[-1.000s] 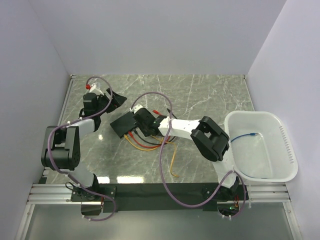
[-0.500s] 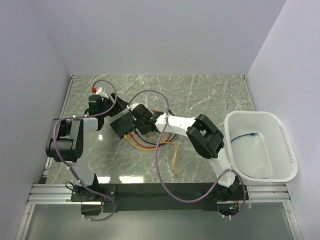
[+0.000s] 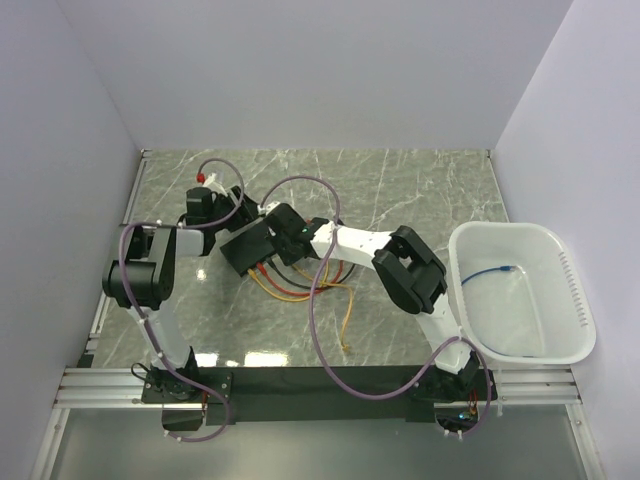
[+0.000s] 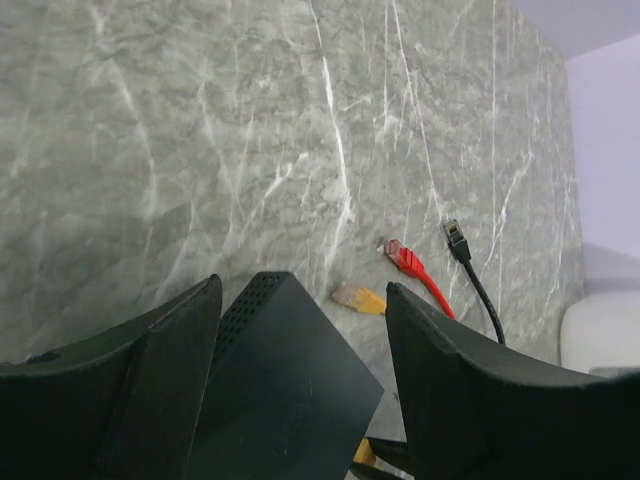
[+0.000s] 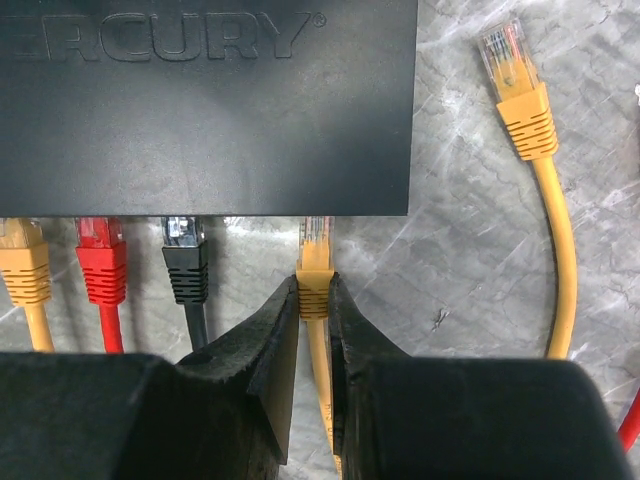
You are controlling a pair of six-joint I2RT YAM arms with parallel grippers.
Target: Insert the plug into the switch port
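Observation:
The switch (image 3: pixel 244 250) is a flat black box lying slantwise on the marble; it also shows in both wrist views (image 4: pixel 285 400) (image 5: pixel 200 100). My right gripper (image 5: pixel 314 288) (image 3: pixel 280 238) is shut on a yellow plug (image 5: pixel 316 252), whose clear tip reaches the switch's socket edge. A yellow (image 5: pixel 22 268), a red (image 5: pixel 100 268) and a black plug (image 5: pixel 184 258) sit along that same edge. My left gripper (image 4: pixel 302 290) (image 3: pixel 236 206) straddles the switch's far corner. Its left finger (image 4: pixel 170 380) lies close along the vented side, and the right finger (image 4: pixel 450 390) stands off with a gap.
Loose plugs lie beyond the switch: yellow (image 4: pixel 358 298), red (image 4: pixel 405 258), black (image 4: pixel 455 238). Another loose yellow plug (image 5: pixel 515 85) lies right of the switch. Cables (image 3: pixel 300 290) trail toward the near edge. A white bin (image 3: pixel 575 300) holding a blue cable (image 3: pixel 490 272) stands at right.
My left arm has swung right, and its jaws now straddle the switch's far end and have narrowed. The right gripper, holding the yellow plug, has shifted slightly toward the switch.

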